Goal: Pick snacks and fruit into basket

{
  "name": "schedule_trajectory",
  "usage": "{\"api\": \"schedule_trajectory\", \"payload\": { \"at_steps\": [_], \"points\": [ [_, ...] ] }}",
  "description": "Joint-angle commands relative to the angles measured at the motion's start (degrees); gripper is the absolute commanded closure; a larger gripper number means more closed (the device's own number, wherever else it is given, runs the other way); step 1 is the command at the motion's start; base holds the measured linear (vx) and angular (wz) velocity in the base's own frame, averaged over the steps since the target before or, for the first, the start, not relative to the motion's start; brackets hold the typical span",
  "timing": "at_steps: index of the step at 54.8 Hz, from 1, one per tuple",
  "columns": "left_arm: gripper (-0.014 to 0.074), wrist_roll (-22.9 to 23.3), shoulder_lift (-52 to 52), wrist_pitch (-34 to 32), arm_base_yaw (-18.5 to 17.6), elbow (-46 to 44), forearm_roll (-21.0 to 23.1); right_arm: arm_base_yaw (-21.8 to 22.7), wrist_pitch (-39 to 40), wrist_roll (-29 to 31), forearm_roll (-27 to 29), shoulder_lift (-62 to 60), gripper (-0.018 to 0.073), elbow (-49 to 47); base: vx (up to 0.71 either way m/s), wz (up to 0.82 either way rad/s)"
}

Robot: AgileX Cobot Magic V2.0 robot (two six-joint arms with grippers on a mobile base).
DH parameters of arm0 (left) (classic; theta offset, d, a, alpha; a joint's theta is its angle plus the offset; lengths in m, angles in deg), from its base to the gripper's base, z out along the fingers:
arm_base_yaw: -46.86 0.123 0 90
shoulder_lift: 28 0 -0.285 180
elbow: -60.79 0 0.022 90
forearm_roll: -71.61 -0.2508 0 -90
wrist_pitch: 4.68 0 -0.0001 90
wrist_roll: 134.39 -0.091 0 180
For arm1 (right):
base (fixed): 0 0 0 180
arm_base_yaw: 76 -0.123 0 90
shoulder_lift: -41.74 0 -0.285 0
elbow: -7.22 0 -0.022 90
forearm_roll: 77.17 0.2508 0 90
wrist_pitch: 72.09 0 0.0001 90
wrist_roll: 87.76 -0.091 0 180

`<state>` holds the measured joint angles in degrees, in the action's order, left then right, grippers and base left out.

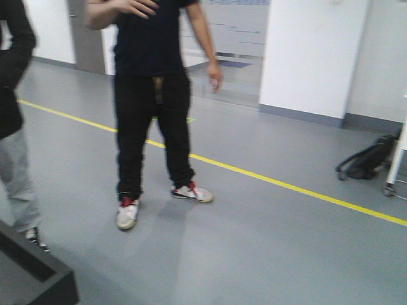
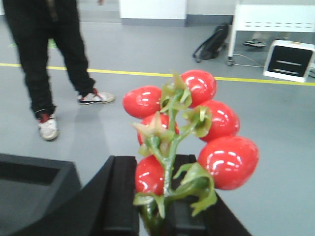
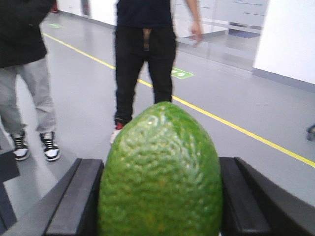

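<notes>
The green fruit (image 3: 160, 167), egg-shaped with a pebbled skin, stands upright in the right pincer (image 3: 160, 211). Its two black fingers (image 3: 74, 201) press against the fruit's sides, so this pincer is clamped on it. The fruit hangs above the floor on the near side of the yellow line (image 1: 286, 184).

The bunch of red tomatoes (image 2: 227, 160), glossy and joined on a green stalk (image 2: 170, 167) with curled leaves, rises out of the left pincer (image 2: 157, 206). The black fingers there close on the foot of the stalk and the lowest tomato, so this pincer is clamped on the bunch. It too is above the floor on the near side of the yellow line.

On that same near side a man in black clothes (image 1: 152, 76) stands in white and red trainers. A second person in grey trousers (image 3: 29, 88) stands close by him. A dark open box (image 1: 32, 273) shows at the lower left, farther from the line than either of them.

Beyond the yellow line a black backpack (image 1: 369, 159) lies on the grey floor (image 1: 254, 254), just beside the leg of a white trolley (image 2: 275, 19). A white slotted case (image 2: 289, 60) stands near the trolley, just past the line's far edge.
</notes>
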<state>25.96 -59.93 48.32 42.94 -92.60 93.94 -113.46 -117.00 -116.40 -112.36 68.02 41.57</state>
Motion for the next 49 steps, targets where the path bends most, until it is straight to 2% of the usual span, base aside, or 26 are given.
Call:
{"api": "schedule_trajectory", "payload": {
  "at_steps": [1, 49],
  "points": [
    [0.0604, 0.59, -0.78, -4.56, -0.01, -1.37, 1.54, 0.42, 4.35, 0.89, -2.46, 0.66, 0.0564, -1.60, -0.19, -0.56],
    [0.0604, 0.59, -0.78, -4.56, -0.01, -1.37, 1.54, 0.42, 4.35, 0.89, -2.46, 0.66, 0.0564, -1.60, -0.22, -0.43]
  ]
}}
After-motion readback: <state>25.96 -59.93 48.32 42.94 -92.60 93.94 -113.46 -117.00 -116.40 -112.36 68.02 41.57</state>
